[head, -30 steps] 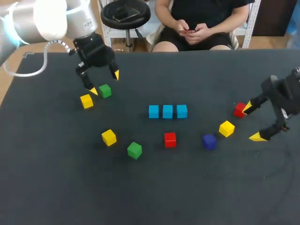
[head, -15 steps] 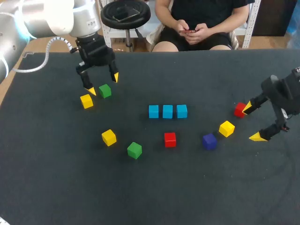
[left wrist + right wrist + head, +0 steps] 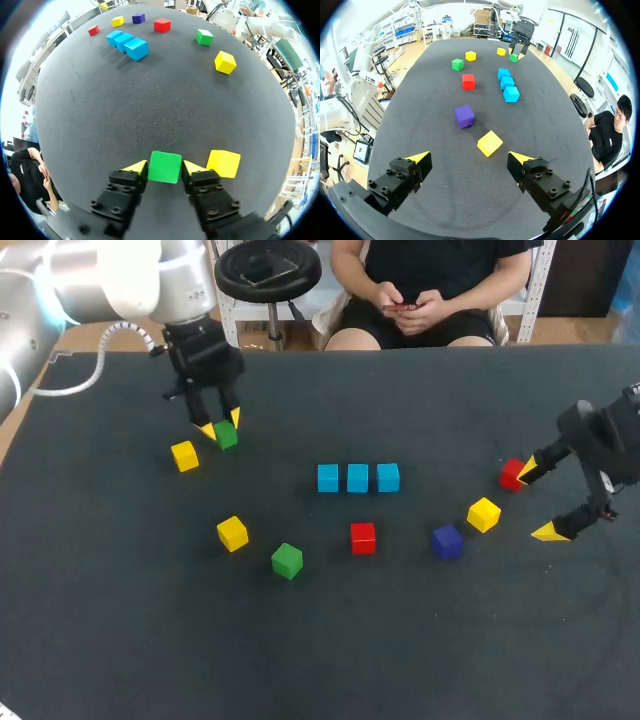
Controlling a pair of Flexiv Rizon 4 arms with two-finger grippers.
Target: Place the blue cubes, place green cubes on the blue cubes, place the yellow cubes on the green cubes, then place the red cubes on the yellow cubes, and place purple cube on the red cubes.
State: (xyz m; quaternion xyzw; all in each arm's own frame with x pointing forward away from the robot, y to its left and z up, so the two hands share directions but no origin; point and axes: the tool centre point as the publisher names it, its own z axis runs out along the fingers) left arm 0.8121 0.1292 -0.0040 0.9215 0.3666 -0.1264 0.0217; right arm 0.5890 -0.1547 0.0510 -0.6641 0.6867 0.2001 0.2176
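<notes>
A dark surface (image 3: 120,640) carries scattered cubes. My left jaws clamp a green cube (image 3: 165,167) at its far left, both tips touching its sides, a yellow cube (image 3: 223,163) just beside. My right jaws hang wide open, holding nothing, near a red cube (image 3: 512,474). Three blue cubes (image 3: 357,478) sit in a row mid-surface.
</notes>
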